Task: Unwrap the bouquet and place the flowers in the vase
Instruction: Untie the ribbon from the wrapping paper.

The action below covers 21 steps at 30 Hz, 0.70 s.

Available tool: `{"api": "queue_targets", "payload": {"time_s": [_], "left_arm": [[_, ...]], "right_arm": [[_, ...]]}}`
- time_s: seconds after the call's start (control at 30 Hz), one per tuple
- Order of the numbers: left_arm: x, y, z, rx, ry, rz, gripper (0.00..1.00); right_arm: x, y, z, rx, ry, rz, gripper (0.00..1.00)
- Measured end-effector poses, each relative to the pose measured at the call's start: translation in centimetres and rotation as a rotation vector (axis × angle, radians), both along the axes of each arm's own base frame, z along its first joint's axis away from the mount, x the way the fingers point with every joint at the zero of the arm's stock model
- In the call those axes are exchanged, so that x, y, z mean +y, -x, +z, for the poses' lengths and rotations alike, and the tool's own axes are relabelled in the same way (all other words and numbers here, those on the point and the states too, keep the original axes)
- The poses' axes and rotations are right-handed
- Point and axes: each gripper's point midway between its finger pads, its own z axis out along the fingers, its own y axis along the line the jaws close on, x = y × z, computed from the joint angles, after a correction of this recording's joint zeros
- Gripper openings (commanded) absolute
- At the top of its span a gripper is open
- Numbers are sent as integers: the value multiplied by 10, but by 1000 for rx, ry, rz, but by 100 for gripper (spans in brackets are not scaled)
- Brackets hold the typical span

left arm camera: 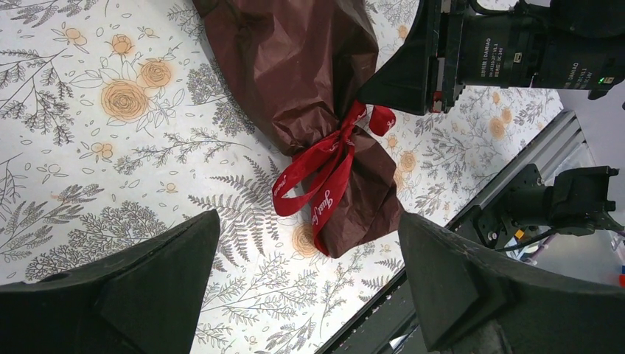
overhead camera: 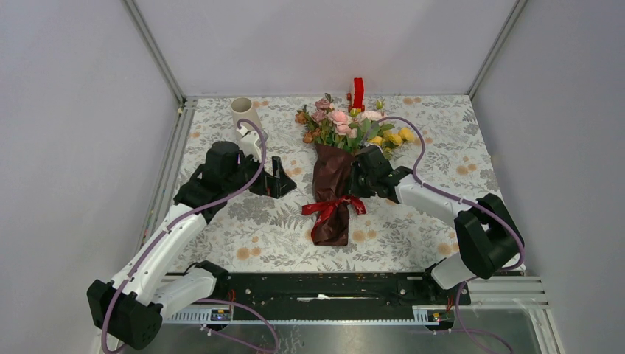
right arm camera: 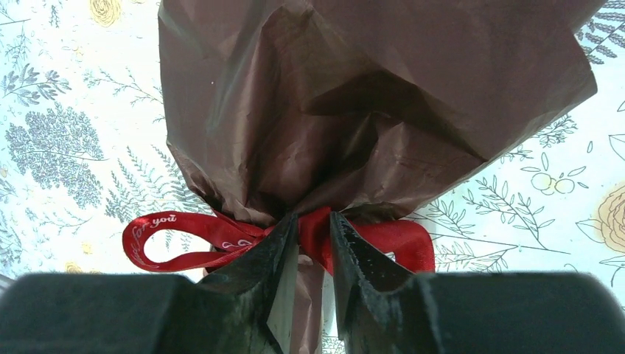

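Observation:
The bouquet [overhead camera: 332, 181] lies on the floral tablecloth with its pink, peach and yellow flowers [overhead camera: 345, 124] pointing to the back. Dark red wrapping paper [right arm camera: 354, 110] covers the stems, tied with a red ribbon [left arm camera: 328, 166]. My right gripper [right arm camera: 313, 221] comes in from the right and is slightly open at the ribbon's knot at the tied neck; it also shows in the top view [overhead camera: 351, 193]. My left gripper [overhead camera: 276, 181] stands open left of the bouquet, apart from it, with nothing between its fingers [left arm camera: 147, 287]. The cream vase [overhead camera: 243, 114] stands upright at the back left.
A small red and yellow block [overhead camera: 358, 94] stands at the back edge behind the flowers. A black and metal rail [overhead camera: 354, 287] runs along the near edge. Grey walls close in the table on three sides.

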Motion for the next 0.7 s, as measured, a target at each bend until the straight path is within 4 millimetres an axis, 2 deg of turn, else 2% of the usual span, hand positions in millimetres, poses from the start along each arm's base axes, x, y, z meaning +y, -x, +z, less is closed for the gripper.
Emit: {"api": "queue_targets", "payload": {"time_s": [0.2,0.53,0.7], "left_arm": [[-1,0,1,-1,6,-5,99],[-2,1,1,0,11,-9,99],[-2,1,2,1,11,-11,99]], "right_arm": [[-2,-2,3,-9,19,0,32],[3,-7,9,-29,23,12,24],[1,-8,4,-28,43,11,21]]}}
